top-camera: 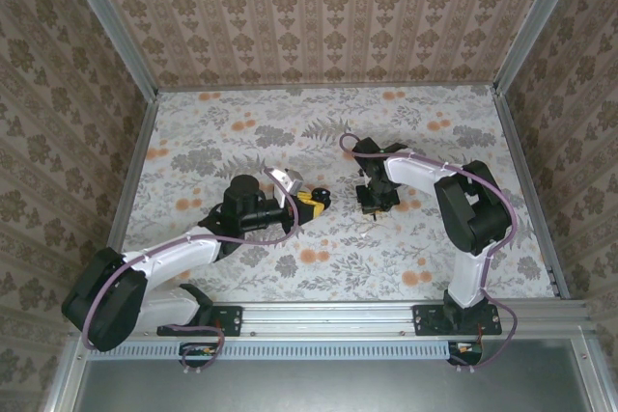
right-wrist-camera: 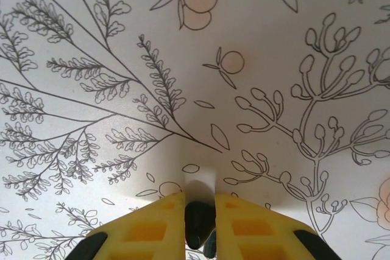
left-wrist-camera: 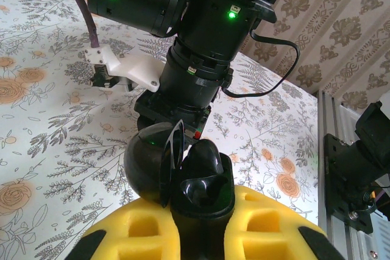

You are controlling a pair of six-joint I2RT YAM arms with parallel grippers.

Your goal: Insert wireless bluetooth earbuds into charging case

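- At the middle of the desk [top-camera: 290,132] in the top view: left end effector [top-camera: 311,206] pointing toward 3 o'clock, drawn narrow and clamped on the charging case [left-wrist-camera: 204,181].
- In the left wrist view, at 12 o'clock of the yellow pads [left-wrist-camera: 268,229]: the case gripped low between them. Glossy and black here rather than white, with a domed lid swung open toward 9 o'clock and a cupped seat facing up.
- At 3 o'clock of the case in the top view, near but apart: right end effector [top-camera: 372,198] aimed straight down at the desk.
- In the right wrist view, at 6 o'clock: yellow fingers [right-wrist-camera: 152,226] drawn close, a slim gap left between them. Touching the desk or just above it: cannot tell.
- Behind the case in the left wrist view, at 12 o'clock: dark wrist of the right arm [left-wrist-camera: 201,47], standing upright over the desk, two green lights lit.
- Underfoot: white desk covering printed with grey fern sprays and orange blossoms.
- At 9, 12 and 3 o'clock of the desk: walls [top-camera: 319,16] papered in beige damask stripes, with aluminium posts [top-camera: 106,21] rising at the far corners.
- At 6 o'clock: metal rail [top-camera: 338,314] carrying both arm bases.
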